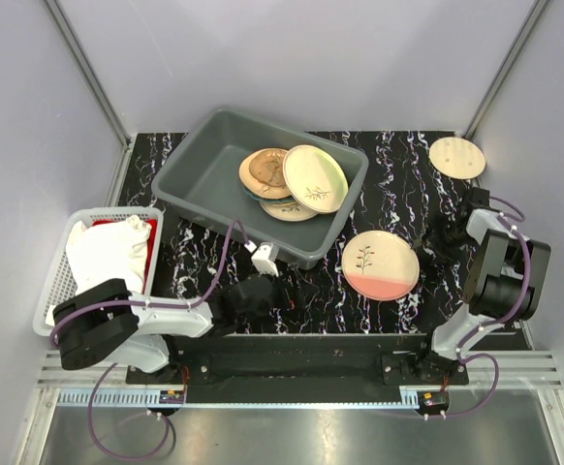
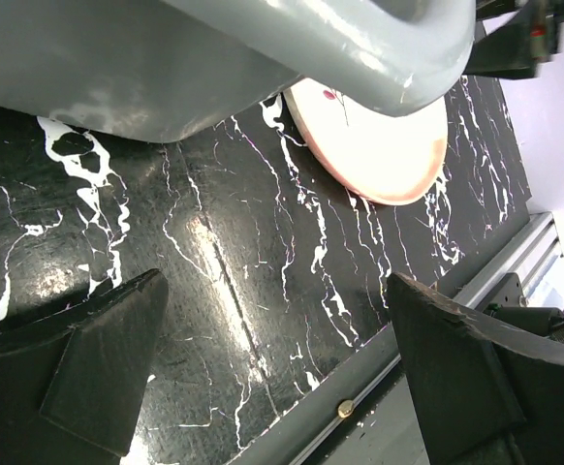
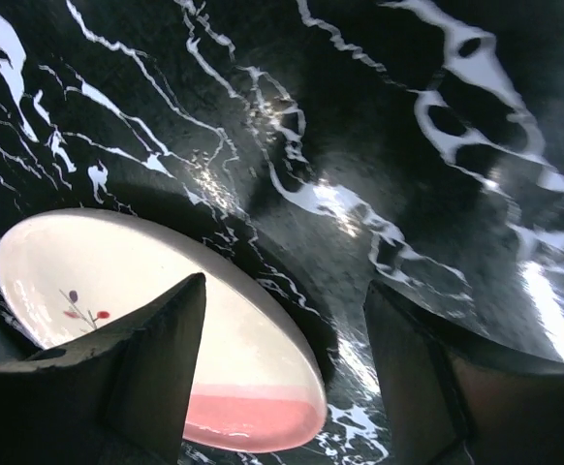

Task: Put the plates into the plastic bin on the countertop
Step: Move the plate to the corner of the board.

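Observation:
The grey plastic bin stands at the back left of the black veined countertop. It holds several plates, among them an orange woven one and a cream one with sprigs. A cream-and-pink plate lies flat on the countertop right of the bin. It also shows in the left wrist view and the right wrist view. A pale peach plate lies at the far right. My right gripper is open at the cream-and-pink plate's right edge, one finger over its rim. My left gripper is open and empty, low in front of the bin.
A white mesh basket with white cloth stands at the left, on the countertop. The bin's front wall is close above my left gripper. The countertop's front metal edge runs just under my left gripper. Grey walls close the sides and back.

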Robot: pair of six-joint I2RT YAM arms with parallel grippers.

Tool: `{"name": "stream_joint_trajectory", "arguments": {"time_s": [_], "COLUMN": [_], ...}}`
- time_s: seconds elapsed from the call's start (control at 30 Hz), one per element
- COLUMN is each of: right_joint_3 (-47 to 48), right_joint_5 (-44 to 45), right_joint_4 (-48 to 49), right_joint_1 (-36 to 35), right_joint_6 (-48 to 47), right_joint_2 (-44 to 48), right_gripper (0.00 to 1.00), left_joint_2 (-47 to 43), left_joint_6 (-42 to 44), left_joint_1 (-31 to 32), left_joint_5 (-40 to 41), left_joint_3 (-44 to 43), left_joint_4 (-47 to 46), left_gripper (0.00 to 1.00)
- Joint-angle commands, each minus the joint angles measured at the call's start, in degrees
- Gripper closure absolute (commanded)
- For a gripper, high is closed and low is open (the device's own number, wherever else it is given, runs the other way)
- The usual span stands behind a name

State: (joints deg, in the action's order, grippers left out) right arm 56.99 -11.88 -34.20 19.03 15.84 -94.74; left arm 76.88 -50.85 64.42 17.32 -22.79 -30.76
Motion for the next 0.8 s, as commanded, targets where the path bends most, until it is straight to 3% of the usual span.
{"name": "stream_joint_trajectory", "arguments": {"time_s": [0.0,0.17,0.3,0.77], "right_joint_3": [0.4,-0.1,0.0,-1.7], "right_joint_5": [-8.8,-13.8,-12.4,-12.6], "right_joint_4": [3.5,3.6,2.5,-0.4], "right_joint_1": [-0.1,-0.8,-4.8,-18.2], "right_joint_6": [-1.9,-3.9,-5.2,-2.2], "right_joint_2": [-2.8,-5.5,-7.9,-4.6], "right_gripper": [0.26,0.27,0.27,0.28], "left_joint_2": [-0.2,-1.6,-2.5,-7.4], "left_joint_6": [2.2,3.5,4.0,1.4], "left_joint_1": [0.3,0.2,0.2,0.0], "left_joint_5": [1.0,2.5,3.9,9.2], "left_joint_3": [-1.5,-1.2,-0.7,4.6], "left_joint_4": [-4.5,-3.4,-2.4,-0.4], "left_gripper": [0.01,0.01,0.01,0.01]}}
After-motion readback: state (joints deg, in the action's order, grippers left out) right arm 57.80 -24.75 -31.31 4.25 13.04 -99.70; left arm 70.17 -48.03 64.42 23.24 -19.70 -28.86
